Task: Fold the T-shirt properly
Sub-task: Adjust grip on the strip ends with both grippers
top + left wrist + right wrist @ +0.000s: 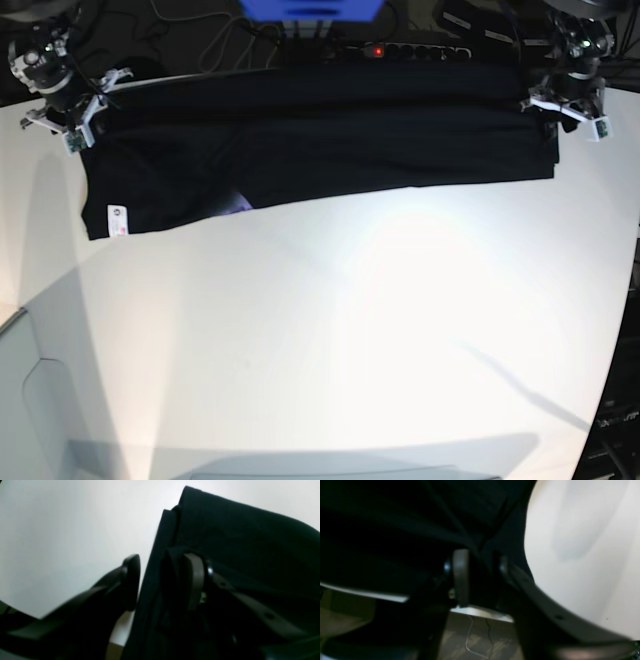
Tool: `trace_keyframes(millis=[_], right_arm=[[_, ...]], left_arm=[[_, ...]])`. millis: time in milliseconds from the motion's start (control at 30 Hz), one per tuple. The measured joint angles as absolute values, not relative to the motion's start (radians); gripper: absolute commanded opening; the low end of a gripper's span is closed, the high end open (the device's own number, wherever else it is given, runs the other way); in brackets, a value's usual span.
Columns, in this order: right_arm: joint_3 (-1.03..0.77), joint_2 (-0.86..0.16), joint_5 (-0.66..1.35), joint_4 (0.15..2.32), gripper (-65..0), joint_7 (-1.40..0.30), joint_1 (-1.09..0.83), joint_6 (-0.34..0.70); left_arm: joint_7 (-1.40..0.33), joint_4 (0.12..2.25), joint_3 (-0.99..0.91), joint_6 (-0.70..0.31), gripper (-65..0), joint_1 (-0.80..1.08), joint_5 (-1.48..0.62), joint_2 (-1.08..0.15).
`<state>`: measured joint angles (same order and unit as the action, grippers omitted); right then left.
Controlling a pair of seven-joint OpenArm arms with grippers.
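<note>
T-shirt [330, 140], black, lies spread as a long band along the far edge of the white table [350, 330], its white tag [116, 221] at the hem corner near the right gripper's end. The left gripper [165, 582] stands at the shirt's other end with its jaws apart: one finger [196, 580] lies against the folded cloth edge, the other over bare table just beside the shirt. The right gripper [480, 577] also stands parted, straddling a fold of the shirt; whether it presses the cloth cannot be told.
</note>
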<state>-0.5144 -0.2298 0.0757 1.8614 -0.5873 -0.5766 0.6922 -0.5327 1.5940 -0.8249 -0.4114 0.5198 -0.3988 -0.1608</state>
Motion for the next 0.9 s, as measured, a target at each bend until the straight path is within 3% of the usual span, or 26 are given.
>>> trace_keyframes(millis=[100,433,700,767,900], right_arm=[[-0.551,-0.224,0.08,1.887,-37.8,-0.592,-0.574,0.692],[-0.651,-0.133,0.074,1.961,-37.3,-0.599,-0.48,0.691],[-0.529,-0.076,0.068,1.906,-37.3,-0.606,-0.455,0.693],[-0.511,-0.082,0.067,1.885,-37.3,-0.603,-0.45,0.692],[-0.468,-0.089,0.068,1.811,-37.3,-0.591,-0.418,0.692]], left_arm=[[-0.527,1.594,-0.831,-0.411,-37.5,0.521,-0.402,-0.16],[-0.535,1.665,-0.887,-0.408,-37.4,0.522,-0.409,-0.152],[-0.535,1.662,-0.882,-0.408,-37.0,0.524,-0.405,-0.14],[-0.536,1.662,-0.882,-0.408,-33.0,0.524,-0.405,-0.133],[-0.535,1.662,-0.882,-0.408,-18.3,0.527,-0.406,-0.135]])
